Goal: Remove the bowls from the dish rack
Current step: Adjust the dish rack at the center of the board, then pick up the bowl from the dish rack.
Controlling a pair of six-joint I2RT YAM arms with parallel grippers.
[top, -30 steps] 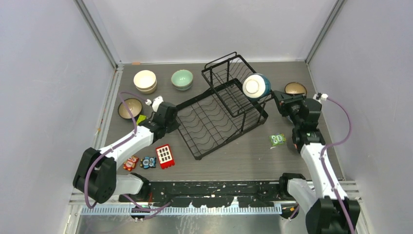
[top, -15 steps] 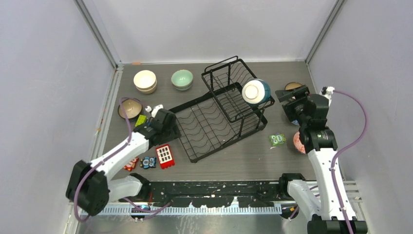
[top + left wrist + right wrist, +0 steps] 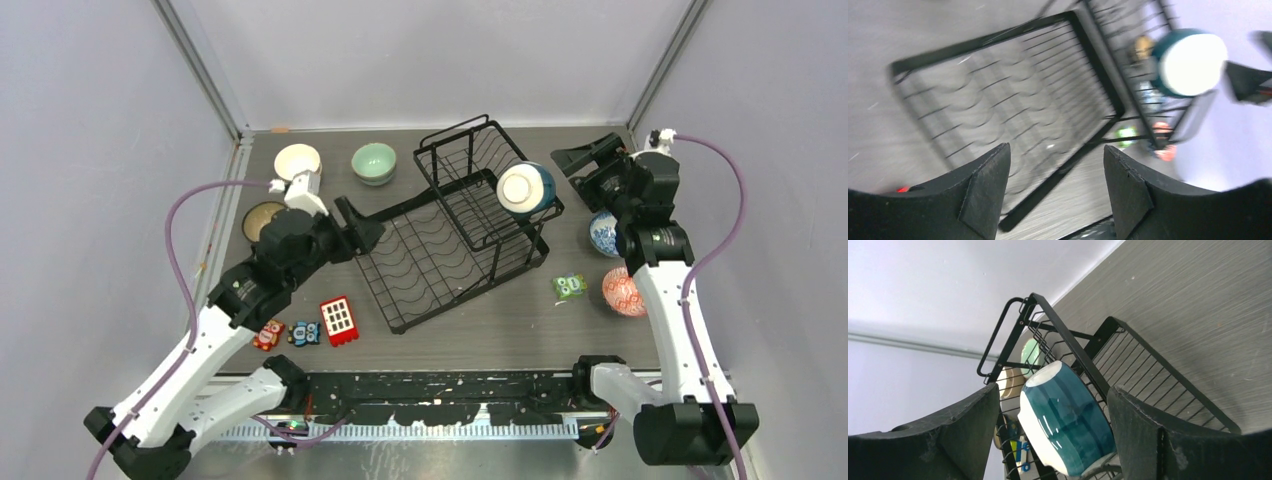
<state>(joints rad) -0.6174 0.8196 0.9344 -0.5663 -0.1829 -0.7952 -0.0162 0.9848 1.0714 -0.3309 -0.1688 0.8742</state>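
Six round ceramic bowls (image 3: 297, 160) visible, one dark teal bowl (image 3: 527, 187) inside the black wire dish rack (image 3: 440, 250); left gripper (image 3: 1053, 155) and right gripper (image 3: 1053, 390) spread, empty.

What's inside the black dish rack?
One teal bowl, tipped on its side in the raised basket of the rack. The curved slots below show no bowls. The bowl hides what's under it.

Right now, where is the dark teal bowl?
In the top view, the dark teal bowl lies on its side in the raised basket of the dish rack, right of centre.
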